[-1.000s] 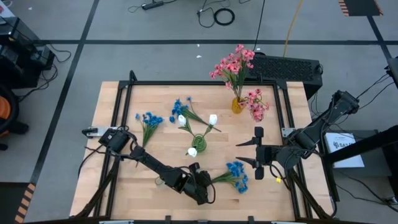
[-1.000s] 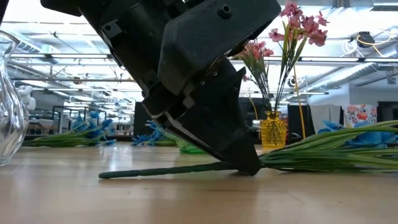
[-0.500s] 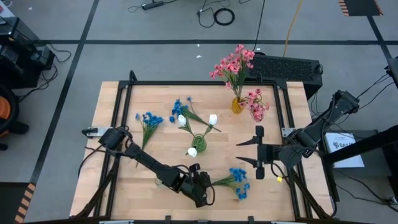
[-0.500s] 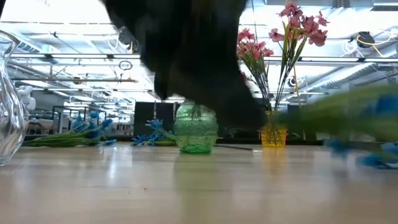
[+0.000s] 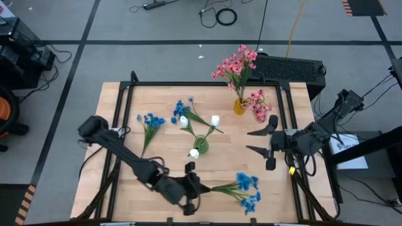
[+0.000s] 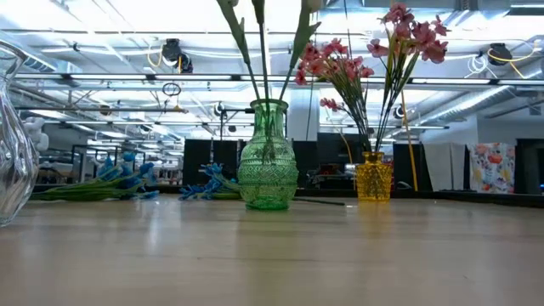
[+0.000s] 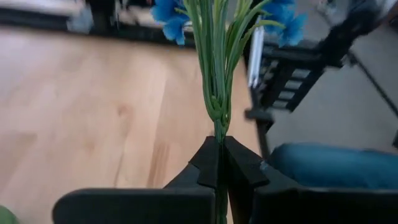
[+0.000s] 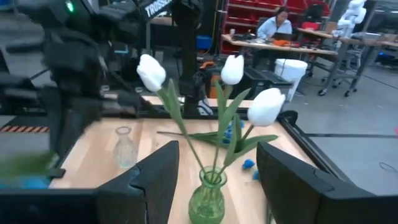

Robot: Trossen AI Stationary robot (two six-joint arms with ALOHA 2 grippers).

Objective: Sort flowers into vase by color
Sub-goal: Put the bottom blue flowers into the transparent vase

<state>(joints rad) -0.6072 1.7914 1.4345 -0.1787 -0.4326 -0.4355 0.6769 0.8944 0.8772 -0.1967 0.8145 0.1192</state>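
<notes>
My left gripper (image 5: 195,189) is shut on a blue flower spray (image 5: 242,189) above the table's near edge; its blossoms (image 7: 168,11) point toward the right edge. Three white buds (image 8: 233,70) stand in the green vase (image 5: 201,143) at mid-table. Pink flowers (image 5: 235,64) stand in the yellow vase (image 5: 240,105) at the far side. Two more blue sprays (image 5: 151,121) (image 5: 183,108) lie flat on the table's left half. My right gripper (image 5: 250,141) hangs open to the right of the green vase, facing it. My left gripper pinches the blue spray's bare green stem (image 7: 217,127) between its two fingertips (image 7: 205,163), just below where the leaves branch off. The spray sticks out ahead of the fingertips, toward the table's right edge. It is lifted clear of the table.
A clear glass vase (image 6: 12,140) (image 8: 124,147) stands near the table's front left part. A black metal frame (image 5: 188,84) borders the table. A keyboard (image 5: 289,68) lies beyond the far right corner. A person (image 8: 277,25) sits far back in the room.
My left gripper has risen from the tabletop with the blue spray's stem between its fingers and has left the low view. The spray, flat on the table before, now hangs clear, its blossoms shifted toward the near right. My right gripper has drifted toward the far edge.
</notes>
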